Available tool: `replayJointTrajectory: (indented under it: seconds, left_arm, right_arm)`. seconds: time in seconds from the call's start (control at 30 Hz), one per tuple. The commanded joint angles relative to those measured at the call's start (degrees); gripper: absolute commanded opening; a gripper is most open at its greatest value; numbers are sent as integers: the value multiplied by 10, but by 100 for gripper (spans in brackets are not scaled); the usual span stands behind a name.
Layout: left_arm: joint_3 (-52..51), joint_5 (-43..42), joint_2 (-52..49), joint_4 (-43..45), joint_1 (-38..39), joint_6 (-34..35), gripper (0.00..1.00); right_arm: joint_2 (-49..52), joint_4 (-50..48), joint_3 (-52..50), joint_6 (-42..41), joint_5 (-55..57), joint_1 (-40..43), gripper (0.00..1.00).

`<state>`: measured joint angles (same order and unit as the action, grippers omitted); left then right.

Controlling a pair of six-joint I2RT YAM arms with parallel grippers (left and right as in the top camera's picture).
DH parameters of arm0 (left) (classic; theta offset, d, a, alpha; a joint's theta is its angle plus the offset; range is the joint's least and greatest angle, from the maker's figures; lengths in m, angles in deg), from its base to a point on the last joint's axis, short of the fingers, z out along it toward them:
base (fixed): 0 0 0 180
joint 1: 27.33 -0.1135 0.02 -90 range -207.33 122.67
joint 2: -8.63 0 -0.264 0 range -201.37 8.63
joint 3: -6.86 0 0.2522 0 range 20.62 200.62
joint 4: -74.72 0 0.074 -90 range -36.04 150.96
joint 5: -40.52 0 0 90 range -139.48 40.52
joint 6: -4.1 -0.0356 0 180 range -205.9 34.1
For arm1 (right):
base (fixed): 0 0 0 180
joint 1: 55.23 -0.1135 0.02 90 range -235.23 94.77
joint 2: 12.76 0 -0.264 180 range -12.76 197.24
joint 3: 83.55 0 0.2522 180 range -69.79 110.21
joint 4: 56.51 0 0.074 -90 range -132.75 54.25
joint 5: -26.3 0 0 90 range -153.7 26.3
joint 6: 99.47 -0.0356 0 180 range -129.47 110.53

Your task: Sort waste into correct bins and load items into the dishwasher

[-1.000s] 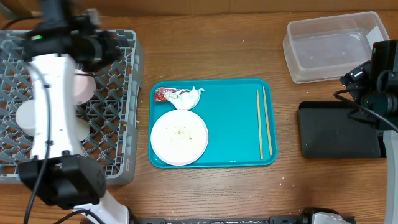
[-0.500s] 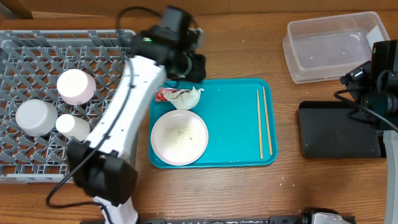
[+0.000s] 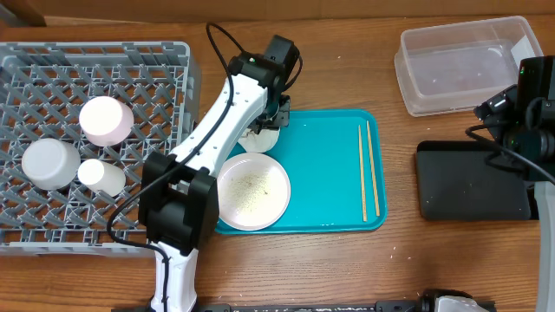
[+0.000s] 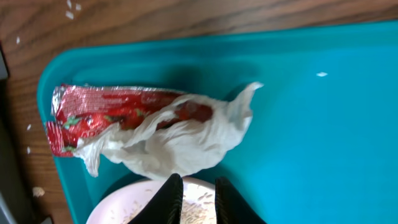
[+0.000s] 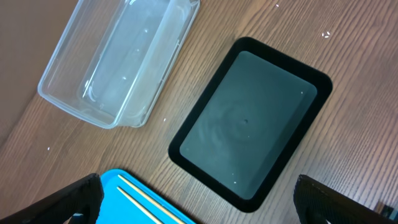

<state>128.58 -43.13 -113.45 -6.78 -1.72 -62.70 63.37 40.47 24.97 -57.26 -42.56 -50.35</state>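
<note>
Two waste bits, red wrapper (image 4: 106, 115) under crumpled tissue (image 4: 180, 140), sit in tray (image 4: 323, 137) corner at 11 o'clock, wrapper end at the rim. Plate (image 3: 251, 192) just beside at 6, bare tray toward 3. Left jaws narrow, empty, over plate edge. Right jaws wide, above black bin (image 5: 249, 121).

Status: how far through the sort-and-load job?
Done: three white dishes sit in the grey lattice dish rack. In hand: left claw hovers over the crumpled white tissue and red foil wrapper on the teal tray, gripping nothing. Left: those two, the crumb-strewn white round plate, two wooden chopsticks; clear plastic tub and black rectangular tray are empty.
</note>
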Motion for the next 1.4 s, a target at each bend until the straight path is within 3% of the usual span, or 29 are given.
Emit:
replayJointTrajectory:
  seconds: [0.0,0.1,0.4,0.47,0.87,0.97,1.37]
  left_arm:
    - [-2,24,-4,-8,-10,14,27]
    - [-2,36,-4,-13,-15,12,47]
    - [-2,46,-4,-36,-24,12,81]
    - [-2,42,-4,-43,-24,12,85]
    - [-2,-15,-4,-57,-23,12,95]
    - [-2,-14,-4,-57,-23,12,83]
    - [-25,-14,-4,-35,-23,12,74]
  right_arm:
    - [-1,-2,5,-2,2,3,100]
    - [-1,-2,5,-2,2,3,100]
    - [-1,-2,5,-2,2,3,100]
    - [-1,-2,5,-2,2,3,100]
    - [-1,-2,5,-2,2,3,100]
    - [-1,-2,5,-2,2,3,100]
    - [-1,-2,5,-2,2,3,100]
